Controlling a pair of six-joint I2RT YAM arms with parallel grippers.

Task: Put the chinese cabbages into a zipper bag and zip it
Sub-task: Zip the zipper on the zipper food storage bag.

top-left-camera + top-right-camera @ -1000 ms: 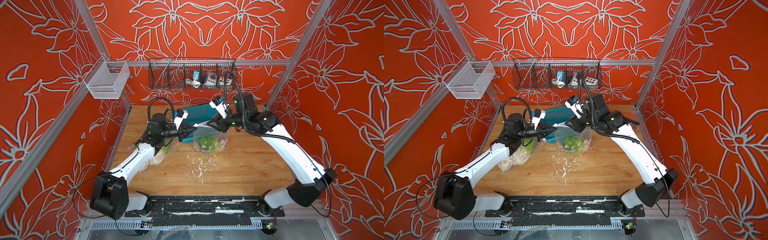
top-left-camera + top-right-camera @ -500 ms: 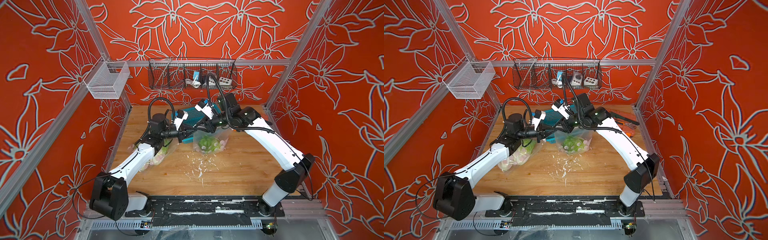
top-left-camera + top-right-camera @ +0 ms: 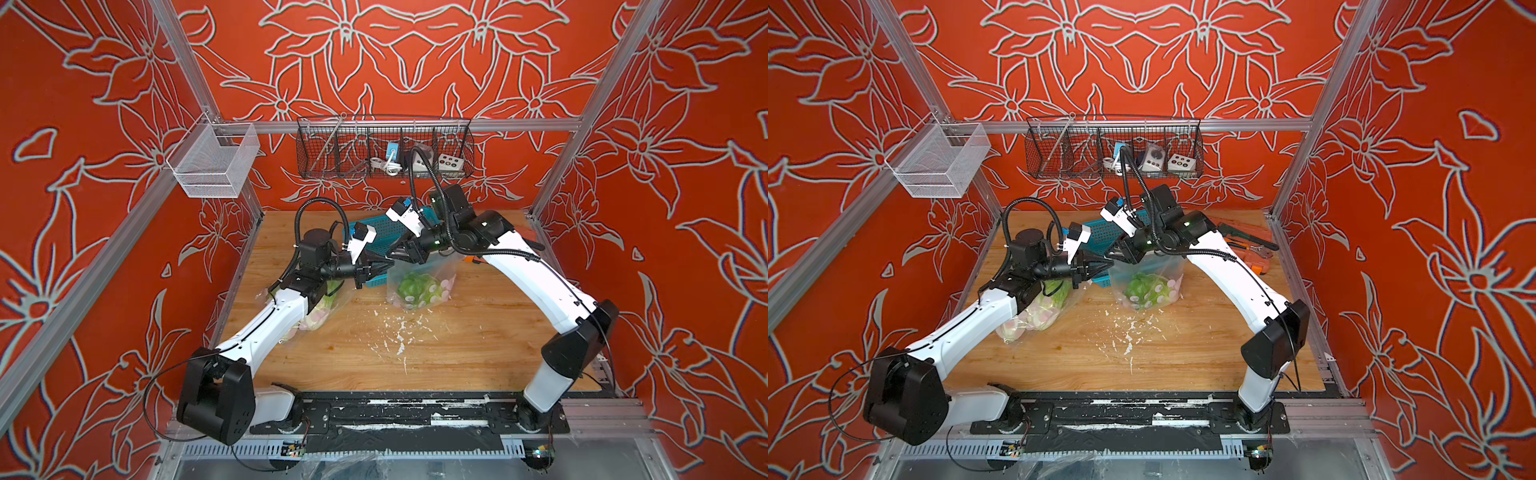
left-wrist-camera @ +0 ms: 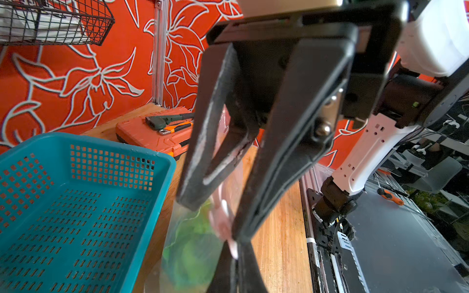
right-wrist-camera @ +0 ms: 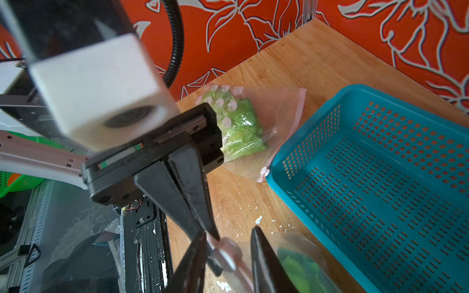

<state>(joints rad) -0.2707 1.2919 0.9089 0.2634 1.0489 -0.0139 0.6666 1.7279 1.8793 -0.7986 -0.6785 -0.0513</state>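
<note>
Pinching the pink zip edge of the zipper bag (image 3: pixel 432 272), your left hand (image 5: pixel 214 236) has its fingers pressed together on the plastic. Your right hand (image 4: pixel 215 218) straddles that same edge with its fingers apart, tips just beside the left's. You can see the chinese cabbages (image 3: pixel 409 287) inside this bag on the table (image 3: pixel 457 353), just beside the teal basket (image 5: pixel 380 177). A second bag (image 3: pixel 1038 311) of greens lies under your left arm.
</note>
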